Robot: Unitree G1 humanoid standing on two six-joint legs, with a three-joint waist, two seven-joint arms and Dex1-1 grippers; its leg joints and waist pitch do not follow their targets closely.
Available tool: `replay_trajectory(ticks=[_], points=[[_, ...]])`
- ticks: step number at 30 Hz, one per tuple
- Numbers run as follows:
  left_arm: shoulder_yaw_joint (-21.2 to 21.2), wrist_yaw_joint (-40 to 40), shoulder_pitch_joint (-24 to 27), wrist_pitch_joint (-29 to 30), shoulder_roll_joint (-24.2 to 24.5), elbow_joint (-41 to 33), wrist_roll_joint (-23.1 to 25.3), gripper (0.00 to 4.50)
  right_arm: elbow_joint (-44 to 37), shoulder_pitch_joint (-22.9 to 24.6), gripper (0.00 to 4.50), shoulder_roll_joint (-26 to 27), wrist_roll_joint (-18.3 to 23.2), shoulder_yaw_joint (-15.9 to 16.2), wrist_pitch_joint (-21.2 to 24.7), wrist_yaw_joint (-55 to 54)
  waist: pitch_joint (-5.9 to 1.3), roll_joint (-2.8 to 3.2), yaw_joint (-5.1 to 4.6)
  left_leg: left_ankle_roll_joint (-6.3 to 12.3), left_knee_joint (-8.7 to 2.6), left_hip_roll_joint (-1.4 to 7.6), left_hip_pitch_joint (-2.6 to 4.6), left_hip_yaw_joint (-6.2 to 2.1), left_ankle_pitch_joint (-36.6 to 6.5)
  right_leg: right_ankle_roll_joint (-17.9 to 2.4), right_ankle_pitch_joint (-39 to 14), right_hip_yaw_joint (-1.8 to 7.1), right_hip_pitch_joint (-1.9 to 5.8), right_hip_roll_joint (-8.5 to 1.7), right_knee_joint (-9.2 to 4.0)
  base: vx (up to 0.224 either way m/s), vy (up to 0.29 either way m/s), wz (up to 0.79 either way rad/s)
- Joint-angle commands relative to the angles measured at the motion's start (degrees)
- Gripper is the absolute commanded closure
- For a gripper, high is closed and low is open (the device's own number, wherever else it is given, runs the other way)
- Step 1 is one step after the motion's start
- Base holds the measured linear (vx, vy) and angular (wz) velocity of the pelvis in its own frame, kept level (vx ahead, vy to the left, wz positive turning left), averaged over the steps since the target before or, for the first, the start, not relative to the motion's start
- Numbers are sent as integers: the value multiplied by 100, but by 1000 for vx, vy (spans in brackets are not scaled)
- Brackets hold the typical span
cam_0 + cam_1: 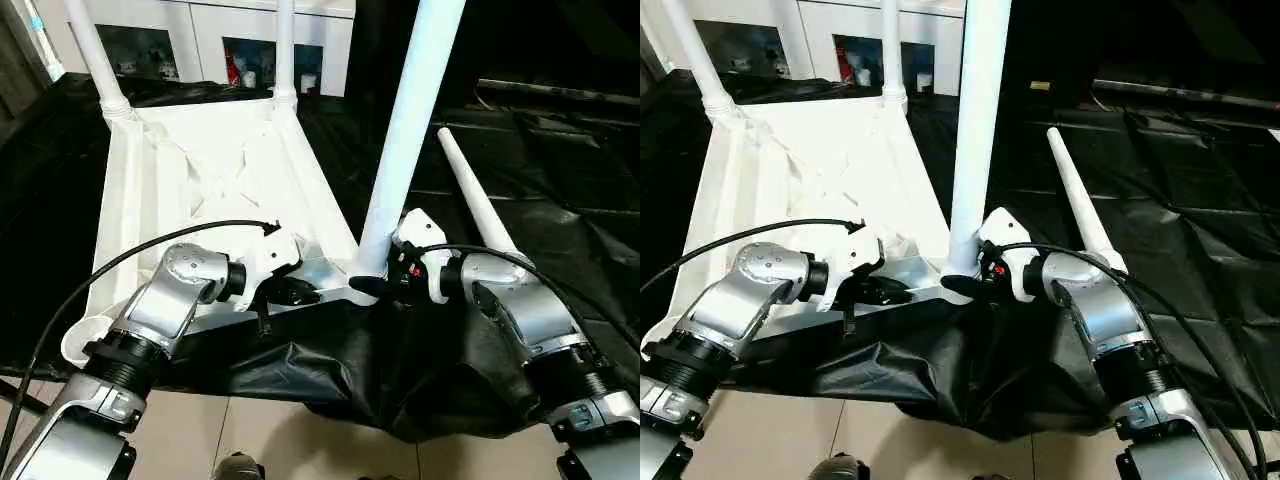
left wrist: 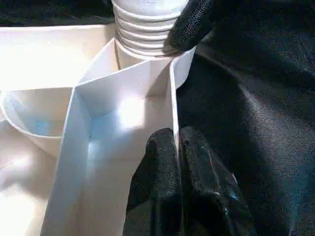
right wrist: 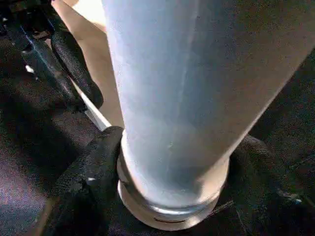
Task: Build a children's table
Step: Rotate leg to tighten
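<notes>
Right gripper [image 1: 372,285] clasping upright leg [image 1: 405,140] at its corner socket, seemingly half-threaded; left gripper [image 2: 178,162] pinching tabletop rim [image 2: 173,105]. Could cross-thread if tilted.

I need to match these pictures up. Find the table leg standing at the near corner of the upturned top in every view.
Left eye view: the leg rises right of centre.
Right eye view: near centre.
Left wrist view: its ribbed base sits in the corner socket.
Right wrist view: the tube stands between the right gripper fingers.
Shared landmark: the table top.
</notes>
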Motion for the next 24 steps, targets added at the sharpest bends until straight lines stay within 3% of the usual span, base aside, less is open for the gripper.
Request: replay_trajectory(ticks=[1, 5, 7, 8, 10, 12, 17, 18, 20, 24], points=[[-74, -114, -27, 9, -142, -311, -156, 450, 135, 71, 177, 75, -21, -91, 34, -270, -454, -7, -29, 298, -359, 145, 38, -6, -450, -1198, -325, 352, 372, -429, -338, 0, 0, 0], [-4, 398, -134, 141, -287, -77, 28, 450, 474, 21, 178, 377, -94, -301, 65, -1001, -450, 1, -53, 246, -363, 143, 35, -6, -474, -1197, -397, 353, 363, -428, -347, 0, 0, 0], [49, 772, -228, 194, -405, 116, 150, 450, 675, -20, 178, 580, -139, -427, 60, -1491, -448, 10, -68, 123, -376, 143, 54, -10, -626, -1148, -685, 350, 351, -439, -388, 0, 0, 0], [141, 1391, -381, 322, -653, 417, 298, 450, 992, -111, 178, 945, -164, -645, 102, -2300, -448, 24, -74, 77, -380, 141, 49, -20, -652, -1139, -736, 348, 358, -437, -386, 0, 0, 0], [199, 1943, -520, 521, -937, 673, 403, 450, 1371, -233, 178, 1365, -163, -884, 91, -3174, -445, 7, -106, -93, -399, 124, 66, -25, -873, -996, -1255, 346, 353, -458, -445, 0, 0, 0], [219, 2336, -606, 696, -1199, 822, 453, 450, 1728, -364, 178, 1735, -73, -1083, 57, -3788, -437, 35, -143, -147, -415, 123, 61, -36, -962, -940, -1398, 348, 339, -459, -476, 0, 0, 0], [177, 3110, -747, 901, -1905, 1176, 580, 450, 2536, -771, 178, 2451, 4, -1241, -438, -4617, -433, 23, -204, -132, -416, 109, 58, -30, -1021, -817, -1389, 346, 326, -436, -495, 0, 0, 0], [177, 3110, -747, 901, -1905, 1176, 580, 450, 2536, -771, 178, 2451, 4, -1241, -438, -4617, -445, -3, -198, -99, -410, 100, 64, -26, -1015, -798, -1322, 351, 345, -433, -487, 0, 0, 0], [196, 3270, -785, 892, -2051, 1257, 589, 450, 2643, -856, 123, 2559, 29, -1304, -530, -4595, -450, 1, -191, -56, -412, 103, 56, -27, -954, -818, -1106, 353, 346, -424, -463, 0, 0, 0], [208, 3256, -825, 794, -2079, 1277, 564, 450, 2817, -980, 88, 2598, -39, -1313, -644, -4489, -435, 4, -191, 19, -422, 105, 64, -29, -1013, -855, -1091, 348, 344, -424, -469, 0, 0, 0]])
